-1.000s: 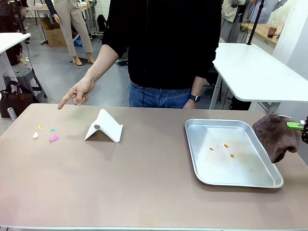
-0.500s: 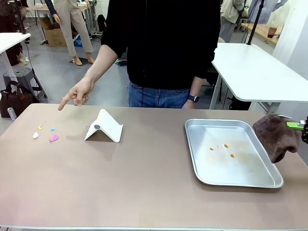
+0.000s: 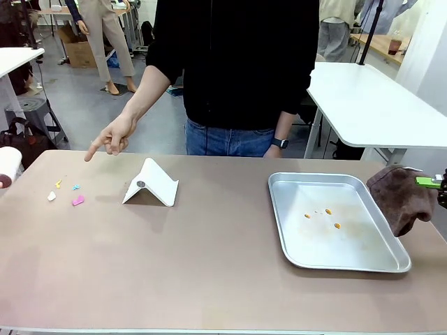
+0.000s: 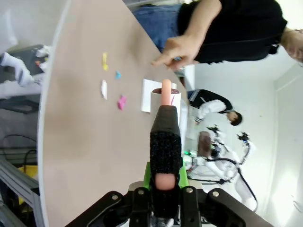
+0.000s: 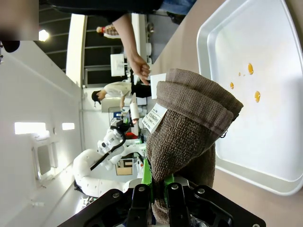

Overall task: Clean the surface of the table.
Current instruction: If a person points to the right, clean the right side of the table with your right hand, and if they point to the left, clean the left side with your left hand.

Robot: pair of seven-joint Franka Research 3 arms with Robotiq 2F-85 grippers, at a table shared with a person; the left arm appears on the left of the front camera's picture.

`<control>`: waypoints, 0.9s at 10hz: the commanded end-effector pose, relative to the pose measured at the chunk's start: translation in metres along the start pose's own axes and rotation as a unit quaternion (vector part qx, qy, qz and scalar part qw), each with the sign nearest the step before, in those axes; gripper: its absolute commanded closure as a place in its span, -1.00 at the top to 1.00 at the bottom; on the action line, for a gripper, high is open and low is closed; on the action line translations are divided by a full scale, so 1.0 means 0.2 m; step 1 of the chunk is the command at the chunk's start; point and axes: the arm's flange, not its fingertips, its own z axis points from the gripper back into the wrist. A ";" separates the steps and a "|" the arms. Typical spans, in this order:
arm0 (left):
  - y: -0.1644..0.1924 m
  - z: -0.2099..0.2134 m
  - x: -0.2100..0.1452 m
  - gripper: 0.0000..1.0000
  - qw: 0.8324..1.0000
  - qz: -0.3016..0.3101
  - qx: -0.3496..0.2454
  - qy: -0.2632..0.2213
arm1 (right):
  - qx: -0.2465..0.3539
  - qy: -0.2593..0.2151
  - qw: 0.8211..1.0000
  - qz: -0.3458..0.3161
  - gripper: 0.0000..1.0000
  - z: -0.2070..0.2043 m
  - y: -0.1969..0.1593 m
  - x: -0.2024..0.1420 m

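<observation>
The tan bench [image 3: 209, 265] stretches wide in front of me, with small coloured scraps [image 3: 77, 200] near its left end and a person's hand [image 3: 112, 136] pointing down at them. At that end the left claw [image 4: 165, 178] pinches a lint roller [image 4: 165, 135] by its handle. The right claw [image 5: 158, 183] grips a brown towel [image 3: 399, 197] just beside the metal tray [image 3: 349, 241].

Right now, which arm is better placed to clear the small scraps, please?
Left: left gripper, shut on a roller, sits near the scraps; right gripper holds a cloth past the tray.
</observation>
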 end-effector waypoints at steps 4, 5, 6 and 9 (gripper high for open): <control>0.03 -0.15 0.05 -0.56 0.992 -0.037 0.121 -0.016 | 0.002 -0.002 1.000 0.002 -1.00 0.01 0.01 0.00; 0.03 -0.18 0.07 -0.56 0.991 -0.035 0.130 -0.011 | 0.002 -0.002 1.000 0.002 -1.00 0.01 0.01 0.00; 0.05 -0.19 0.08 -0.56 0.990 -0.029 0.137 -0.006 | 0.002 -0.002 1.000 0.002 -1.00 0.01 0.01 0.00; 0.12 -0.24 0.11 -0.56 0.988 -0.019 0.151 -0.006 | 0.002 -0.002 1.000 0.002 -1.00 0.01 0.01 0.00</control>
